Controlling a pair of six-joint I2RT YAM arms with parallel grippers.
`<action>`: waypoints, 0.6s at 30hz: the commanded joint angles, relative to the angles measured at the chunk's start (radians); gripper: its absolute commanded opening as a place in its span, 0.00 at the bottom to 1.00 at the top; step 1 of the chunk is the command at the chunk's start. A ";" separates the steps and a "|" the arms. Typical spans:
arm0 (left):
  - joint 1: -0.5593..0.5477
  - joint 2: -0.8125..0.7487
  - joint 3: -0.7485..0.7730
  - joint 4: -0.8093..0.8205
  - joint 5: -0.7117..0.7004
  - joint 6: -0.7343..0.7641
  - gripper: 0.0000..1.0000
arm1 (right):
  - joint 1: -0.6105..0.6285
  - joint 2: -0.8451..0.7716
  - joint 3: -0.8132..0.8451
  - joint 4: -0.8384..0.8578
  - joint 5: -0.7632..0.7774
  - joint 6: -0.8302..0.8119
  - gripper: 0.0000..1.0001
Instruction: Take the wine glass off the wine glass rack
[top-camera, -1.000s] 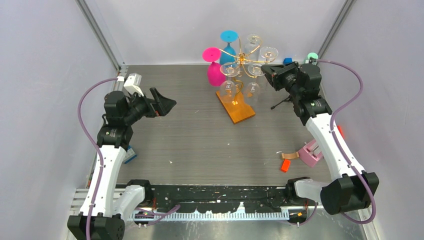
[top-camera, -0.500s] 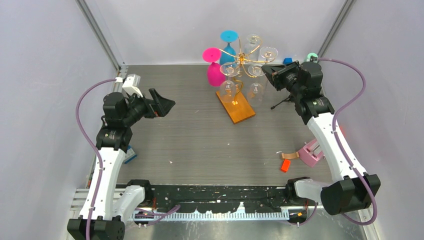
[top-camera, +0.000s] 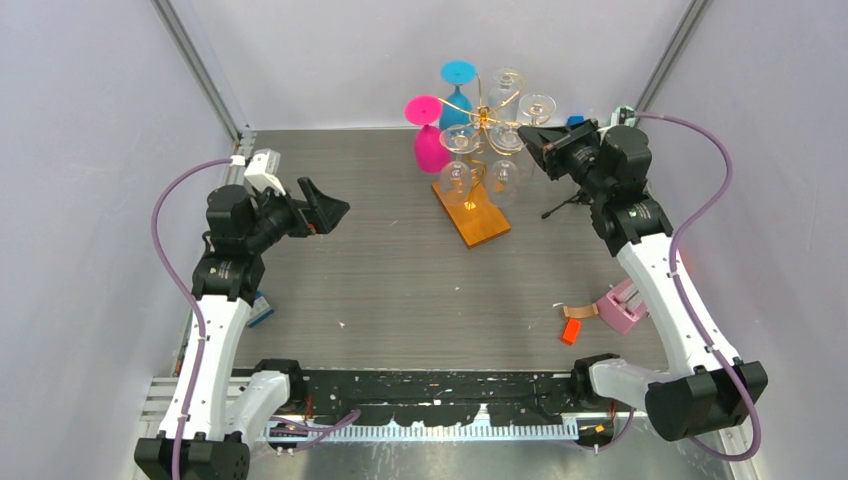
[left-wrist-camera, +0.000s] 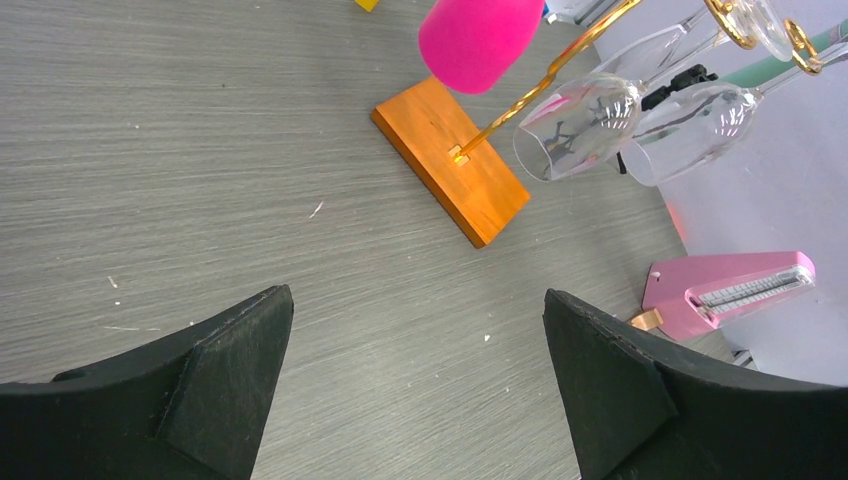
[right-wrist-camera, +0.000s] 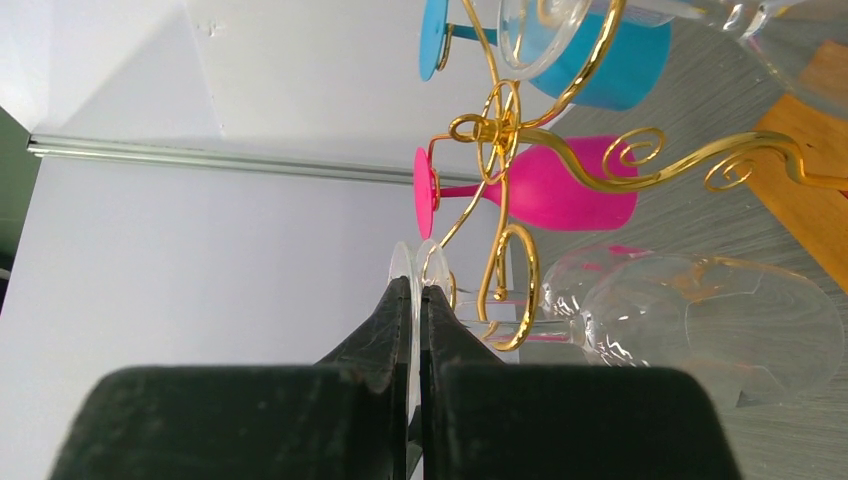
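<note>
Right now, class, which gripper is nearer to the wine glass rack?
Right. The right gripper is at the wine glass rack, shut on a clear wine glass by its foot; the left gripper hangs open, far to the rack's left.

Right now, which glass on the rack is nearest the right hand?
The clear glass whose round foot is pinched in the shut right hand. The pink glass, blue glass and the other clear ones hang free of it.
</note>
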 joint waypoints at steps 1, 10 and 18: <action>-0.003 -0.020 0.004 0.009 -0.009 0.022 1.00 | 0.029 0.009 0.031 0.112 -0.050 0.023 0.00; -0.002 -0.022 0.004 0.003 -0.016 0.025 1.00 | 0.071 0.079 0.081 0.161 0.018 -0.030 0.00; -0.003 -0.022 0.004 0.003 -0.017 0.027 1.00 | 0.087 0.100 0.113 0.155 0.172 -0.105 0.00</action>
